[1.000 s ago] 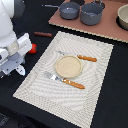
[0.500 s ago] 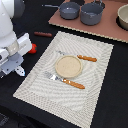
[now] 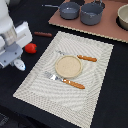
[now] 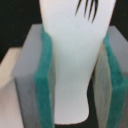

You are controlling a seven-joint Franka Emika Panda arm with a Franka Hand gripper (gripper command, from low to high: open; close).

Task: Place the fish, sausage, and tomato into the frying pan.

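Fingers (image 4: 44,95), teal-padded on grey blocks, stand closed against both flanks of the fish (image 4: 75,55), a flat white piece with dark fin strokes near one end; it runs lengthwise between the pads, a hold that judged from the wrist view should keep it from twisting during carriage. Item, at the exterior view's left: gripper (image 3: 18,64), on the white arm, hanging low over the black table (image 3: 112,90), the fish itself visible in that view as a small white piece at the fingertips. Item, just beside the arm: tomato (image 3: 31,48), small red ball, resting on the table, not yet collected. Item, a little beyond it: sausage (image 3: 43,34), thin dark red rod, lying flat near the mat's far corner. Item, centre: woven placemat (image 3: 40,85) bearing a tan plate (image 3: 68,66), with orange-handled fork (image 3: 65,80) on its near side and orange-handled knife (image 3: 80,56) on its far side; none of these belong to the job. Item, far side, on a brown board (image 3: 115,31): frying pan (image 3: 69,10), dark blue-grey, long thin handle pointing toward the exterior view's left, well apart from the gripper. Item, to its right: taller grey pot (image 3: 92,13). Item, far right edge: a pale bowl (image 3: 123,16), partly cropped. Assessment: first of three deliveries in hand; pan appears to hold nothing yet.
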